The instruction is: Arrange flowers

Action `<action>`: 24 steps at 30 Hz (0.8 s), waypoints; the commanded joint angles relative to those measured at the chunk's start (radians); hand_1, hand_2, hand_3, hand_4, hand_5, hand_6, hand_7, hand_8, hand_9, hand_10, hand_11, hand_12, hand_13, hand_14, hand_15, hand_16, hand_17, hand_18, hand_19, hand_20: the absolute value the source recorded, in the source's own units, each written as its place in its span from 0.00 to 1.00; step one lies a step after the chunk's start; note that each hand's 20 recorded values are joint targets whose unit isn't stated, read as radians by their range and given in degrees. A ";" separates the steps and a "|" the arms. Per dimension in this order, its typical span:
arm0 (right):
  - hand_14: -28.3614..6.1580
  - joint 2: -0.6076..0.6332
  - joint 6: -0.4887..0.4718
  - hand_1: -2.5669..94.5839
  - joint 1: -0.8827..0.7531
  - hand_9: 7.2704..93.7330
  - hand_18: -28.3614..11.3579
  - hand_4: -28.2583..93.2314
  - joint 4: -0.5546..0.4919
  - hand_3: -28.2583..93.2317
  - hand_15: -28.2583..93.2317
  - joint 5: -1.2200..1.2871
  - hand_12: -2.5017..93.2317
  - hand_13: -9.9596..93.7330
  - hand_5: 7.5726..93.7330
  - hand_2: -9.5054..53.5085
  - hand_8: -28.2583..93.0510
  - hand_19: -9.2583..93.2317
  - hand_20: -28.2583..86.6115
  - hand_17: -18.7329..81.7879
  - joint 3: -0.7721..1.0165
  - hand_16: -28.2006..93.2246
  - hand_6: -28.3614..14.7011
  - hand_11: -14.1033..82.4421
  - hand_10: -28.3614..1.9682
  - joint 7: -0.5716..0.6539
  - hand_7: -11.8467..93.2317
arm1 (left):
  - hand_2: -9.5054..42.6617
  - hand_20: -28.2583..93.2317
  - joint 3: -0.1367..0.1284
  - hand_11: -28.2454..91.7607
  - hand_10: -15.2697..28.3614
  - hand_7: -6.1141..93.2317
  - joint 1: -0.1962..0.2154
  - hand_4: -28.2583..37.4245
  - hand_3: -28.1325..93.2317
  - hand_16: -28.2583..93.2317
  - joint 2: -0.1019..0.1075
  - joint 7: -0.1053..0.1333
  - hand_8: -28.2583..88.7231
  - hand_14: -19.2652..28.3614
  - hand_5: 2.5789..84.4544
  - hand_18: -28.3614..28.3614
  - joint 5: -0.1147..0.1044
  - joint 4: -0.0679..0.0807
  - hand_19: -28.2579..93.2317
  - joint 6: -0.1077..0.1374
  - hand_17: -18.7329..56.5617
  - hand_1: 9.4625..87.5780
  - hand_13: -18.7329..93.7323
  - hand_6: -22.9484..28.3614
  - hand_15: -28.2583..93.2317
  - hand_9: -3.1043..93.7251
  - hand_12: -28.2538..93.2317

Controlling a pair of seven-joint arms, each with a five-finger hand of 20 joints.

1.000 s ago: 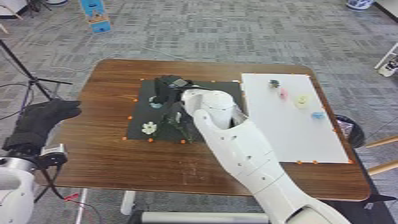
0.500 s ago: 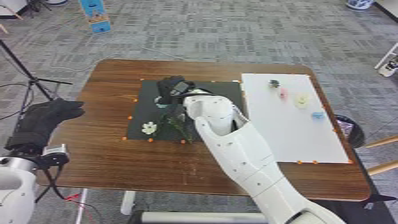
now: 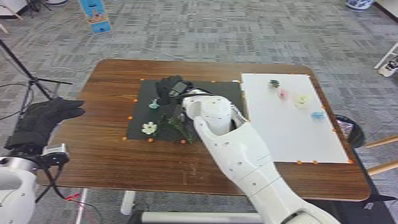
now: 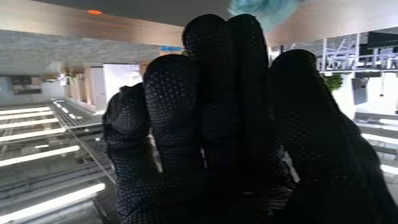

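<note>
Resting over the tabletop's left edge (image 3: pixel 96 100): left robot hand (image 3: pixel 43 119), black-gloved, fingers loosely extended, nothing in the grasp. Apparently no part in the work at present.

Next, on the black mat (image 3: pixel 194 136): white flower (image 3: pixel 149 128) lying near the mat's lower left corner. Pale blue flower (image 3: pixel 154 104) above it, close to the mat's left side. Just above and right of that, right robot hand (image 3: pixel 167 87) over the upper part of the mat, fingers bent and partly closed, nothing seen gripped. In the right wrist view, pale blue petals just beyond the fingertips; contact or gap, cannot tell. Farther right on the mat, green stems (image 3: pixel 182 131) beside the white right arm (image 3: pixel 235 145), partly covered by it.

Right side of the tabletop, on the white sheet (image 3: pixel 284 135): dark green sprig (image 3: pixel 274 83) near the top, then pink flower (image 3: pixel 283 93), pale yellow flower (image 3: pixel 301 101) and light blue flower (image 3: pixel 317 115), strung out in a slant down to the right, each well apart from the mat's pieces.

Progress, by judgement: partway along, with pieces divided between mat and sheet. Probably building up the arrangement on the mat, with the four on the sheet left to bring over; could equally be the reverse. Not finished, by the look of it.
</note>
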 commanded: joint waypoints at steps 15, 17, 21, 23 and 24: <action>0.22 0.378 -0.093 0.34 0.188 0.60 0.11 0.10 -0.348 0.70 0.62 0.416 0.27 0.56 0.57 0.29 0.14 0.66 0.70 0.36 -0.199 0.46 0.59 0.32 0.34 0.209 0.29 | 0.30 0.41 -0.023 0.42 0.67 0.23 0.042 0.00 0.85 0.28 -0.032 0.004 0.20 0.77 0.71 0.71 0.000 -0.031 0.31 0.005 0.35 0.15 0.55 0.51 0.43 0.63 0.42; 0.22 0.422 -0.106 0.34 0.188 0.60 0.11 0.10 -0.407 0.69 0.62 0.466 0.27 0.56 0.56 0.29 0.14 0.66 0.70 0.35 -0.189 0.46 0.58 0.32 0.33 0.226 0.29 | 0.30 0.41 -0.023 0.42 0.67 0.23 0.051 0.00 0.85 0.28 -0.038 0.005 0.20 0.76 0.70 0.71 -0.001 -0.035 0.31 0.005 0.35 0.16 0.54 0.52 0.43 0.62 0.42; 0.22 0.549 -0.041 0.34 0.164 0.60 0.11 0.10 -0.520 0.68 0.62 0.538 0.27 0.56 0.56 0.29 0.15 0.65 0.69 0.35 -0.173 0.46 0.57 0.32 0.33 0.235 0.28 | 0.30 0.41 -0.020 0.42 0.67 0.22 0.067 0.00 0.85 0.27 -0.058 0.009 0.20 0.76 0.69 0.71 -0.001 -0.041 0.31 0.007 0.35 0.16 0.54 0.52 0.44 0.61 0.41; 0.22 0.618 0.012 0.34 0.122 0.60 0.11 0.11 -0.565 0.67 0.61 0.573 0.27 0.56 0.56 0.29 0.15 0.65 0.69 0.35 -0.139 0.46 0.57 0.32 0.33 0.235 0.27 | 0.30 0.41 -0.012 0.43 0.66 0.22 0.059 0.00 0.84 0.27 -0.054 0.004 0.20 0.76 0.69 0.71 0.001 -0.034 0.31 0.017 0.35 0.16 0.54 0.53 0.44 0.61 0.41; 0.22 0.643 0.020 0.33 0.100 0.60 0.11 0.11 -0.586 0.67 0.60 0.588 0.27 0.55 0.56 0.29 0.15 0.65 0.69 0.35 -0.114 0.46 0.57 0.32 0.32 0.245 0.27 | 0.30 0.41 -0.015 0.43 0.66 0.23 0.057 0.00 0.84 0.27 -0.052 0.005 0.20 0.76 0.68 0.71 -0.001 -0.028 0.31 0.019 0.35 0.16 0.54 0.53 0.44 0.61 0.41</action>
